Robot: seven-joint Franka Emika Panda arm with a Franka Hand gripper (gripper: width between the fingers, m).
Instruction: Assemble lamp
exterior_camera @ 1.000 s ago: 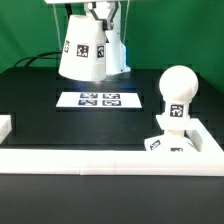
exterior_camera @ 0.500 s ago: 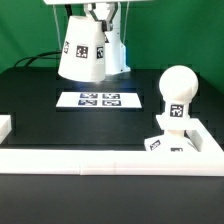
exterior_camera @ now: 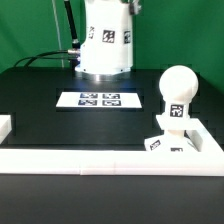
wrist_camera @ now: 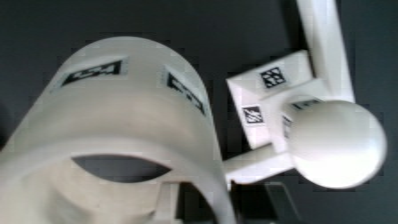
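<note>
the shade [exterior_camera: 105,42] hangs in the air above the marker board [exterior_camera: 100,99], wide mouth down, and this looks like the carry toward the bulb [exterior_camera: 177,90], which stands upright on the base [exterior_camera: 180,142] at the exterior view's right. next it needs centring over the bulb, then a straight descent. the gripper [wrist_camera: 210,196] is clamped on the shade's wall, shade hanging below.

Bright, even light; wrist view softly blurred.
</note>
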